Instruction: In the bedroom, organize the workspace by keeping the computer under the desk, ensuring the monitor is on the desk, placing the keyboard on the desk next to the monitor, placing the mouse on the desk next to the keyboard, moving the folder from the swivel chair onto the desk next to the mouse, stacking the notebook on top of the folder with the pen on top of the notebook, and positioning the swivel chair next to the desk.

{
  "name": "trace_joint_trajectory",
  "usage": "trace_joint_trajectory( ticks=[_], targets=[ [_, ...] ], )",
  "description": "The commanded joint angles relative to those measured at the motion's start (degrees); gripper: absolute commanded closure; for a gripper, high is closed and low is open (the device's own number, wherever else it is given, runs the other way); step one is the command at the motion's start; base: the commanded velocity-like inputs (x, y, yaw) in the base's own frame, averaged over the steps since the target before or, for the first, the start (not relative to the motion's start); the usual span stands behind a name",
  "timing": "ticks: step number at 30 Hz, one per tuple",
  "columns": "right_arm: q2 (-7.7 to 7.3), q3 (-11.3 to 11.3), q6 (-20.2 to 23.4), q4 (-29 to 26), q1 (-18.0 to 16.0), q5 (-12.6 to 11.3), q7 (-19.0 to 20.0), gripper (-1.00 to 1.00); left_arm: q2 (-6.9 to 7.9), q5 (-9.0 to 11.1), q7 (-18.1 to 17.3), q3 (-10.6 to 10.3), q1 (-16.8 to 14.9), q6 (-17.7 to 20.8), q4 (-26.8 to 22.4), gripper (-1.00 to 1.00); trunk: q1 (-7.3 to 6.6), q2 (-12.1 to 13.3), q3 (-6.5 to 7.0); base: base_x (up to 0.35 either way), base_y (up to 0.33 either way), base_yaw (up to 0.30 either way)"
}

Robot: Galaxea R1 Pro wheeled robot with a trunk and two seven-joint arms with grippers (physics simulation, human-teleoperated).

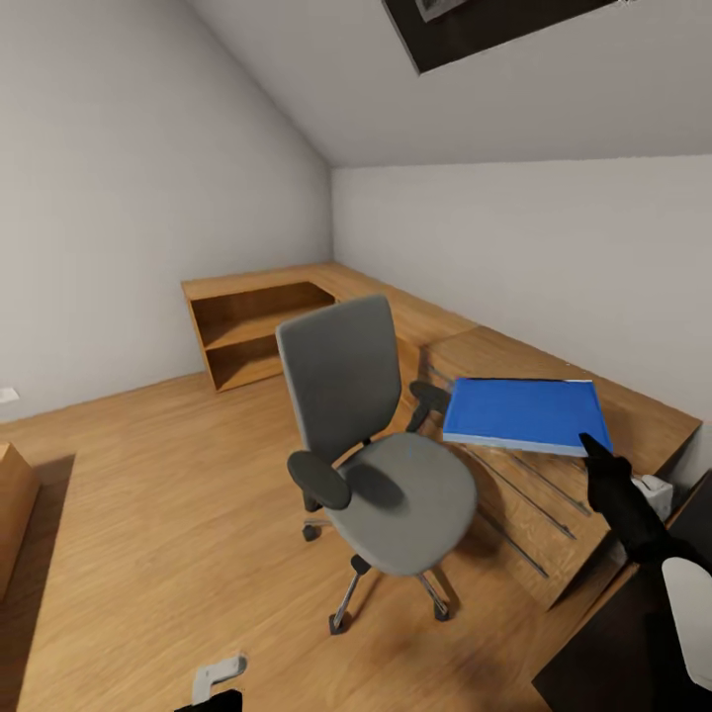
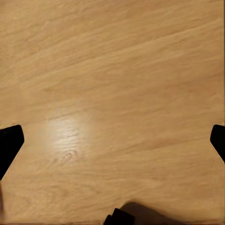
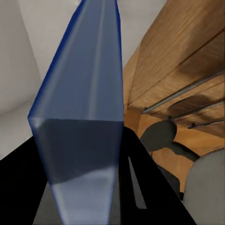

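Note:
The grey swivel chair (image 1: 381,445) stands on the wood floor mid-room, its seat bare. To its right, my right gripper (image 1: 595,450) is shut on one corner of the blue folder (image 1: 524,413), holding it flat in the air above the low oak unit (image 1: 534,494). In the right wrist view the folder (image 3: 84,117) runs edge-on between my black fingers (image 3: 140,183), and the chair's armrest (image 3: 159,133) shows beyond. My left gripper (image 2: 112,140) hangs open over bare floor, fingertips (image 2: 9,140) far apart. A black surface (image 1: 603,663) at the lower right may be the desk.
An open oak shelf unit (image 1: 252,331) fills the far corner under the sloped wall. The low oak unit runs along the right wall, with metal rails on its front. A wooden piece (image 1: 12,504) sits at the left edge. Open floor (image 1: 148,514) lies left of the chair.

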Motion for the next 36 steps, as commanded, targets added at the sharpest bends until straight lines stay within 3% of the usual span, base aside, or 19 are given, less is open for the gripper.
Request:
trace_joint_trajectory(
  ticks=[1, 4, 8, 11, 12, 16, 21, 27, 36],
  targets=[
    [0.03, 0.0, -1.6, -0.2, -0.1, -1.1, -1.0, 1.00, -0.10, 0.6, -1.1, -0.4, -0.1, -0.6, 0.6, -1.00, -0.23, 0.4, 0.13, 0.000, 0.000, 0.000],
    [0.06, 0.1, -4.6, -0.3, -0.2, -1.7, -1.8, 1.00, -0.32, 0.6, -3.0, -0.5, -0.1, -1.4, 1.6, -1.00, -0.89, 1.6, 0.67, 0.000, 0.000, 0.000],
    [0.10, 0.1, -5.5, -0.2, -0.2, -1.9, -2.1, 1.00, -0.80, 0.6, -4.1, -0.6, -0.1, -2.8, 4.9, -1.00, -1.77, 3.2, 1.39, 0.000, 0.000, 0.000],
    [0.18, 0.1, -3.7, -0.4, 0.0, -2.1, -1.7, 1.00, -1.66, 0.6, -5.9, -0.6, -0.1, -4.5, 8.0, -1.00, -2.43, 4.4, 1.93, 0.000, 0.000, 0.000],
    [0.24, 0.1, -0.8, -0.4, 0.0, -2.2, -0.7, 1.00, -2.30, 0.6, -7.7, -0.6, -0.1, -6.1, 10.2, -1.00, -2.65, 4.8, 2.11, 0.000, 0.000, 0.000],
    [0.24, 0.1, 3.0, -0.4, 0.2, -2.2, 0.9, 1.00, -3.06, 0.6, -9.3, -0.6, -0.1, -7.2, 11.8, -1.00, -3.08, 5.6, 2.47, 0.000, 0.000, 0.000],
    [0.11, -0.1, 3.4, -0.5, 0.3, -1.9, 1.0, 1.00, -3.23, 0.5, -9.5, -0.7, -0.1, -7.1, 12.9, -1.00, -4.18, 7.6, 3.36, 0.000, 0.000, 0.000],
    [0.10, -0.1, 3.4, -0.5, 0.3, -1.9, 0.8, 1.00, -5.24, 0.4, -10.1, -0.7, -0.1, -7.1, 16.2, -1.00, -5.50, 10.0, 4.44, 0.000, 0.000, -0.061],
    [-0.13, -0.1, 3.3, -0.4, 0.3, -1.6, 0.3, 1.00, -5.67, 0.3, -10.3, -0.7, -0.1, -7.5, 17.1, -1.00, -5.50, 10.0, 4.44, 0.000, 0.000, -0.256]
  ],
)
